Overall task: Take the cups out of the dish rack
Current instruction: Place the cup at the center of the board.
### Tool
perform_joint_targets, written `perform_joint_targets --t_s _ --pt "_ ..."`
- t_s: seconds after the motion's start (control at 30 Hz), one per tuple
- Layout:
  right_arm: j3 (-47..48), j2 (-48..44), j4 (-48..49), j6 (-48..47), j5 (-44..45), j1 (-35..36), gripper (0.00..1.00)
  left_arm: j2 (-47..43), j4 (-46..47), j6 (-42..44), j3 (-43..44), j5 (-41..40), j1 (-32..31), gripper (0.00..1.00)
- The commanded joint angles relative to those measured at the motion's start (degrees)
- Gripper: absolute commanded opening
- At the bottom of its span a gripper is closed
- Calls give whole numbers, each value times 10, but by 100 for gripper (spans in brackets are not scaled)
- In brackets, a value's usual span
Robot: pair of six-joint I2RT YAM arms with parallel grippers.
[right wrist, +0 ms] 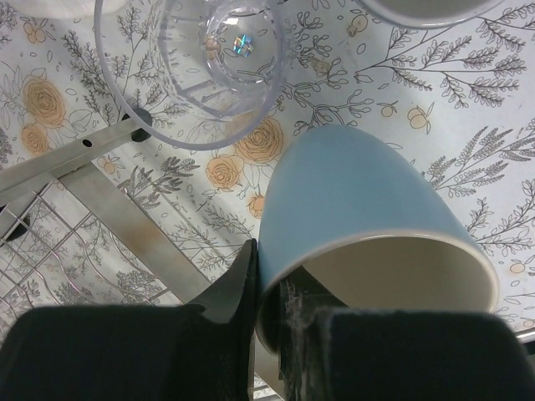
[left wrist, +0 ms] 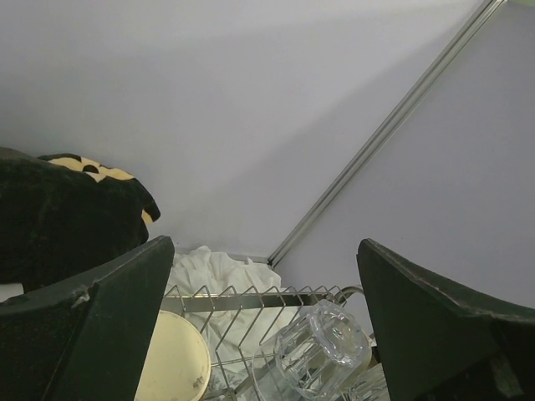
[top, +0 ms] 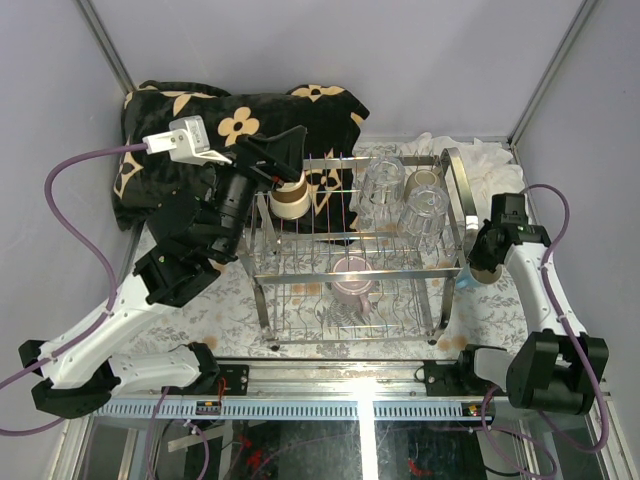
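- The light blue cup (right wrist: 359, 200) sat tipped in the right claw (right wrist: 272, 292), its rim pinched between the narrowed fingers, one inside the wall and one outside
- The cup lay over the floral cloth (right wrist: 468, 167); whether it touched the cloth could not be told
- The dish rack (top: 452, 200) stood just left of that claw, and a clear ribbed glass (right wrist: 209, 58) showed ahead of it
- The left claw (left wrist: 263, 251) gaped wide and held nothing
- Below the left claw, in the rack's top tier, sat a cream cup (left wrist: 175, 363) and a second clear glass (left wrist: 322, 351)
- A pink mug (top: 352, 283) rested on the lower tier, between the two claws
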Motion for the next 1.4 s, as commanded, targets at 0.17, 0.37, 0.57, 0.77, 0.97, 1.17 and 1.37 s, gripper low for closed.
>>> perform_joint_targets --t_s 0.17,0.37,0.57,0.77,0.97,1.17,1.37 --pt "4 24 22 -34 -25 -3 0 -13 -2 -1 7 3 9 91" --pt "3 45 18 -41 -33 -3 0 -15 -4 -6 3 5 14 92" --pt "6 68 17 -51 -34 -3 0 -18 -7 -9 -1 7 19 92" --pt "0 96 24 -53 -41 -3 0 -22 -8 -13 -7 7 23 93" --pt "-3 93 37 -48 -55 -3 19 -22 -11 -14 -4 7 27 93" --pt "11 72 41 -39 -65 -3 36 -15 -11 -11 7 10 28 93" --pt "41 46 16 -36 -69 -3 44 -1 -14 -6 22 17 31 93"
